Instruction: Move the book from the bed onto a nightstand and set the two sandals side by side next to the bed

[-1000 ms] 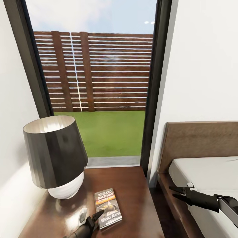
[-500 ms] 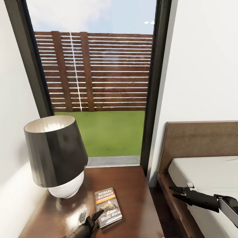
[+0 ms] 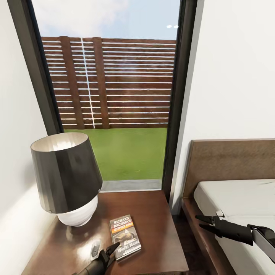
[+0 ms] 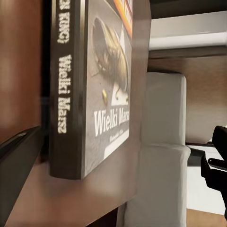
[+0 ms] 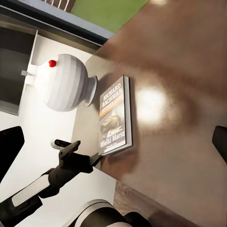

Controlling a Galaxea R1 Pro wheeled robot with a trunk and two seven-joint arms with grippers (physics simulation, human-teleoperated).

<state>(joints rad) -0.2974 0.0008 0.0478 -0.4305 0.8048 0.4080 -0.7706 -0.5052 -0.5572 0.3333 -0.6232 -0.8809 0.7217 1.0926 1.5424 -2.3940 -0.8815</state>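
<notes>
One thin dark paperback book (image 3: 125, 236) with white "Richard Bachman" lettering and an orange band lies flat, cover up, on the low dark brown wooden nightstand (image 3: 152, 221), near its front edge. Head view: a lamp with a black conical shade and white ribbed base (image 3: 68, 179) stands on the same tabletop to the book's left, apart from it. Left end effector (image 3: 102, 253) sits at the book's near left corner, fingers spread, gripping nothing; one tip is at the book's edge, contact unclear. Right end effector (image 3: 203, 222) hovers over the edge of the dark-framed bed with the light-grey mattress (image 3: 236, 198), fingers apart, empty. Behind, a tall black-framed window (image 3: 114, 95) shows a slatted brown fence and grass.

Left wrist view: book spine and cover (image 4: 90, 94) close up, resting on the nightstand top (image 4: 71, 203); one dark finger (image 4: 16, 161) beside the spine.

Right wrist view: book (image 5: 115, 117) flat on the tabletop, lamp base (image 5: 61, 82) near it, left end effector (image 5: 78, 153) released at the book's lower corner.
</notes>
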